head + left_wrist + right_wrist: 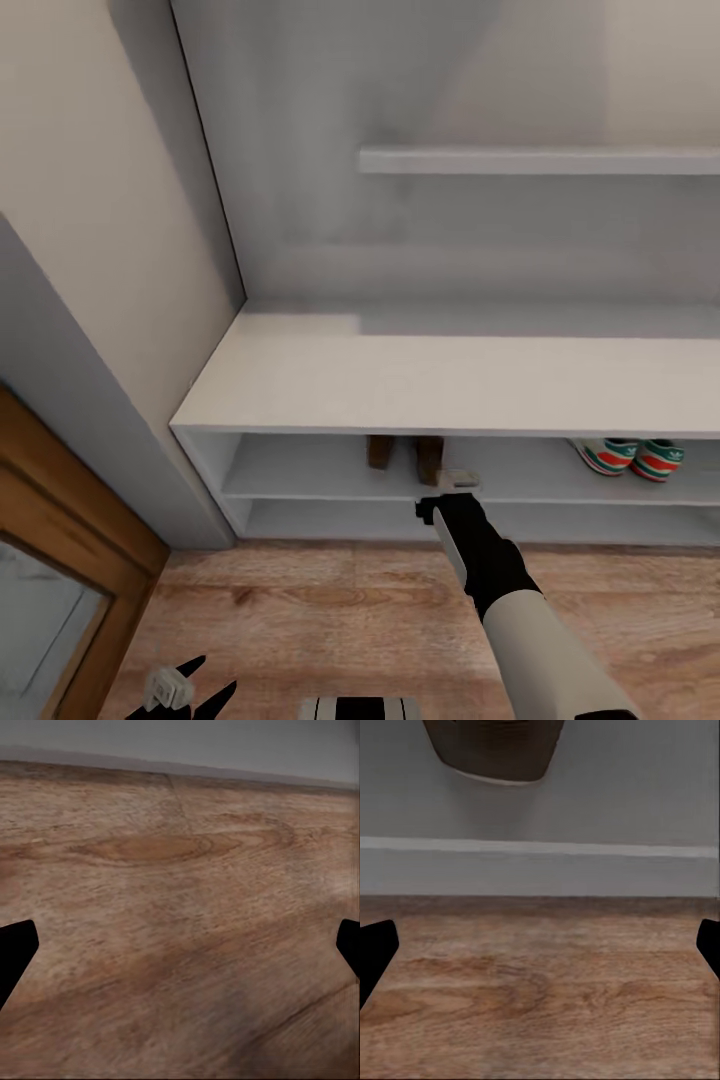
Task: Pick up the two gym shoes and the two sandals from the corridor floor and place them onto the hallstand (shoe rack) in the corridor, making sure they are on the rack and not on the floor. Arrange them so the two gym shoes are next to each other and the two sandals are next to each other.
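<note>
In the head view, the shoe rack (330, 385) filled the middle of the picture. It was a pale grey bench with two open shelves under it. A wall shelf (540, 160) hung above it in the upper right of the picture.

The two sandals (405, 452) were dark brown. They stood side by side on the upper open shelf, near the middle of the picture and just under the bench top. The two gym shoes (632, 457) were white with green stripes and red-orange patches. They sat next to each other on the same shelf, at the right side of the picture, well apart from the sandals.

The wood floor (330, 610) ran across the bottom of the picture. A wooden door frame (70, 500) showed at the lower left.

The right arm reached up from the lower right. The right gripper (455, 482) was at the front edge of the upper shelf, just below and right of the sandals. In the right wrist view its two black fingers (376, 949) were spread wide at the side edges, with nothing between them. A brown sandal (495, 750) showed at the top of that view, above the grey shelf edge.

The left gripper (180, 690) was low at the bottom left of the head view, over the floor. In the left wrist view its fingers (15, 945) were also spread wide, holding nothing, with wood floor (180, 915) between them.
</note>
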